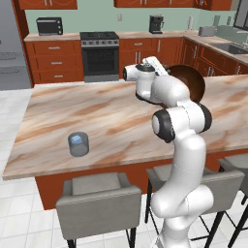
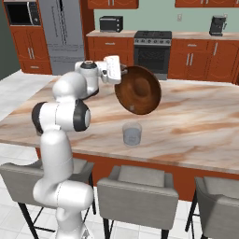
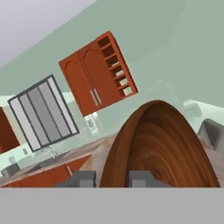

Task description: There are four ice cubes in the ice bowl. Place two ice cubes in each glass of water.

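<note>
My gripper is shut on the rim of the ice bowl, a round dark brown bowl held up in the air and tipped steeply on its side. The hand view looks along the bowl, with its rim between my gripper fingertips. A short grey glass of water stands on the counter right below the tipped bowl. In the left base view a glass near the counter's front left holds a pale blue ice cube. There the bowl is partly hidden behind my arm.
The marble island counter stretches wide on both sides. Grey stools stand along its near edge. Behind it are a stove and red-brown cabinets along the back wall.
</note>
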